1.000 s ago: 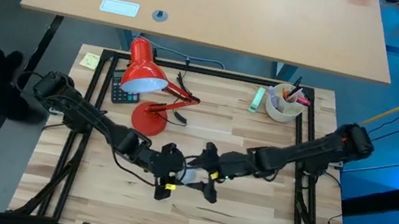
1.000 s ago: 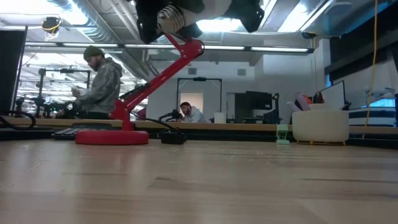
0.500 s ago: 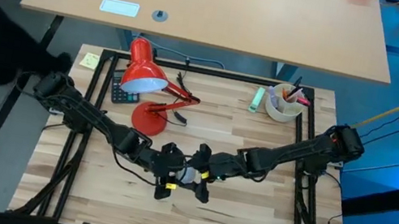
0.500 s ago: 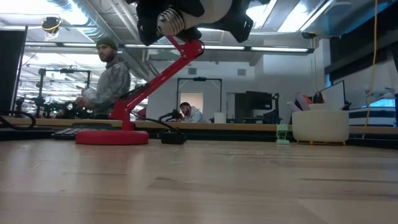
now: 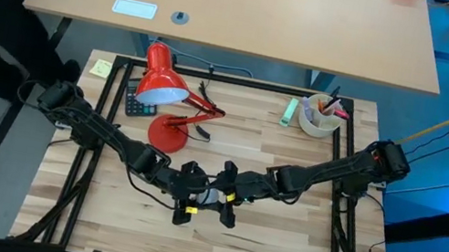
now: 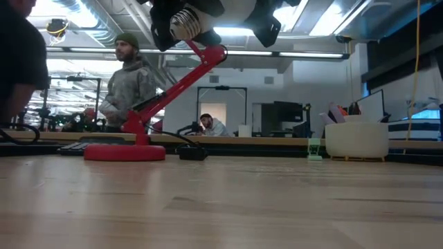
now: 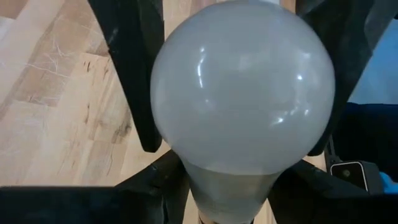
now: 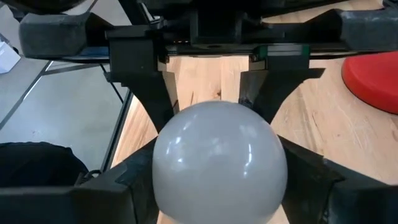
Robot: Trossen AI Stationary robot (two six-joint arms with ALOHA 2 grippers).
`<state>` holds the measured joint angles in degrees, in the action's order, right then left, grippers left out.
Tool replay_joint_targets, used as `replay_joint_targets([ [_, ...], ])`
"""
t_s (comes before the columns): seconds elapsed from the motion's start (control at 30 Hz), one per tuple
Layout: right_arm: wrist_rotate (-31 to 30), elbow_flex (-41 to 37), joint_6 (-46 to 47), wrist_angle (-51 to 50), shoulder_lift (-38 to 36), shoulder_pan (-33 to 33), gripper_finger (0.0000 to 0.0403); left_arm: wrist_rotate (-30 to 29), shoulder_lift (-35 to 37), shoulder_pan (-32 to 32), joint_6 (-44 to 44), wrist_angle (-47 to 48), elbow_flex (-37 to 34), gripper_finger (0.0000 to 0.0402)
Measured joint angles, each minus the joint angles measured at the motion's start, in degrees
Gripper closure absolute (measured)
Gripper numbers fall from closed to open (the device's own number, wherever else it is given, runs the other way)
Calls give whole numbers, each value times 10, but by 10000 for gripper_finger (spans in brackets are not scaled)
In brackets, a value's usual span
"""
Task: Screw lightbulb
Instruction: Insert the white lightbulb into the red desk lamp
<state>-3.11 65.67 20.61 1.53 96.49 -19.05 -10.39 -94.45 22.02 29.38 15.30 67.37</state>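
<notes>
Overhead, red desk lamp [image 5: 164, 101] stands behind both grippers, white pen cup [image 5: 319, 117] far right. Mid-table, lightbulb [image 5: 210, 198] hangs raised between left gripper [image 5: 191, 196] and right gripper [image 5: 227, 202], the right one clamping its globe.

I see the red desk lamp [image 5: 164, 101] at the far left of the table [image 5: 277, 247]; a calculator [image 5: 138, 101] lies left of its shade; right of it, well apart, a white cup of pens [image 5: 319, 117], a green marker [image 5: 288, 110] just beside that.
</notes>
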Motion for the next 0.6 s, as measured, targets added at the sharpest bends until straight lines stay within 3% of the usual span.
replay_joint_targets([
  [0.27, 7, -1, -11, -13, -13, 0, 150, 0, 6, -1, 21, 39, 0, 199],
  [0.47, 7, -1, -16, -58, -63, 0, 150, -2, 26, 0, 14, 78, 0, 161],
  [0.6, 3, -1, -16, -107, -102, 0, 151, -27, 68, 0, 21, 118, 0, 157],
])
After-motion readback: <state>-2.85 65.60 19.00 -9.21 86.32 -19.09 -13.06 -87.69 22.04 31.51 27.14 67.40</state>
